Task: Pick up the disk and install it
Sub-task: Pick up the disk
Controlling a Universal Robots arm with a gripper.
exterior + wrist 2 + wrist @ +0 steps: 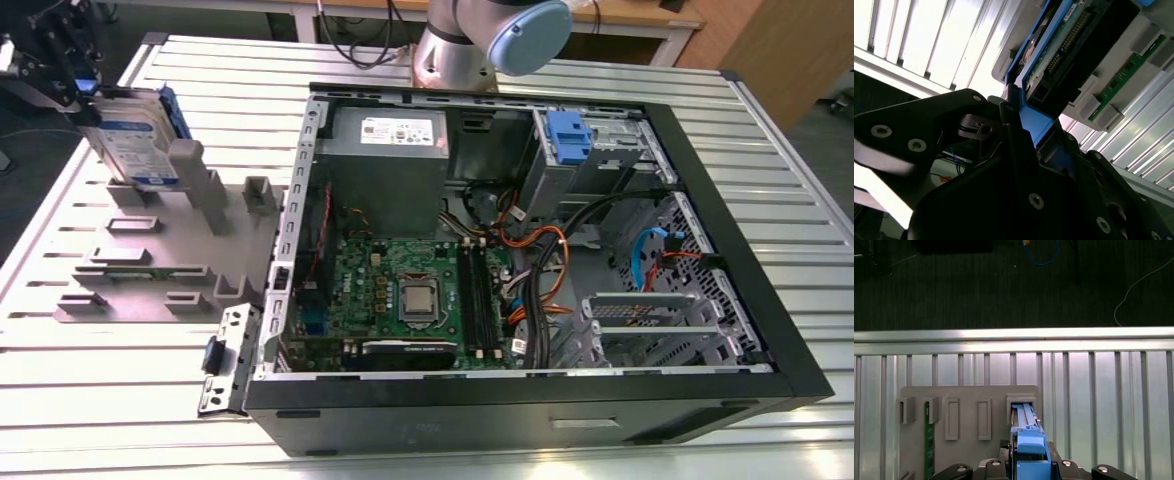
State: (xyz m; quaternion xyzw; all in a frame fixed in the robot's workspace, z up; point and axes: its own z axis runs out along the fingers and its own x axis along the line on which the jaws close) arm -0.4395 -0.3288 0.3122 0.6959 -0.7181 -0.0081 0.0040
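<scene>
The disk (134, 140) is a silver drive with a white-and-blue label and a blue side frame. It stands on edge at the exterior view's far left, its lower end at a slot of the grey holder fixture (160, 270). My gripper (88, 104) is shut on its upper end. In the first wrist view the blue frame of the disk (1029, 445) sits between my gripper (1029, 467) jaws, over the fixture's slot (1021, 407). In the second wrist view the disk's circuit-board underside (1064, 45) and blue frame (1036, 125) rise from the black gripper (1024, 132).
An open computer case (747, 340) fills the middle of the slatted metal table (801, 150), with motherboard (414, 290), grey power supply (387, 130), cables and a blue bracket (567, 135) in the drive bay. A green memory stick (929, 435) stands in the fixture. The arm's base (461, 45) is behind the case.
</scene>
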